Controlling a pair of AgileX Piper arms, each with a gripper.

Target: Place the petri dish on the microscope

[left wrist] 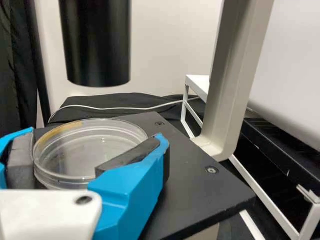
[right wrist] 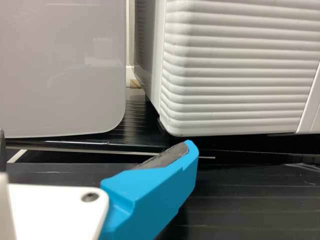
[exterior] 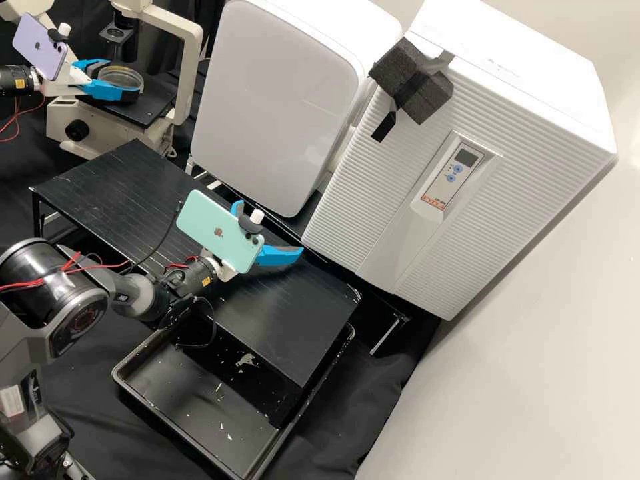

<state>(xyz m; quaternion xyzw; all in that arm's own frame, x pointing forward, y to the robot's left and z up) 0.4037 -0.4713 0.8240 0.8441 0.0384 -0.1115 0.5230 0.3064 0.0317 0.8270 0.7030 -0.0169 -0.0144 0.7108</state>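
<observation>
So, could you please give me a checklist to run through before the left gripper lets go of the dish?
1. Left gripper has the petri dish between its fingers: ok.
2. Dish brought to the microscope's black stage: ok.
3. Dish resting flat on the stage: cannot tell.
4. Dish clear of the black tube above: ok.
5. Right gripper away from the microscope: ok.

petri dish (left wrist: 90, 152) | clear, round | near level | held in tool (exterior: 124, 75) | over beige microscope's (exterior: 191, 67) black stage (left wrist: 200, 187)
</observation>
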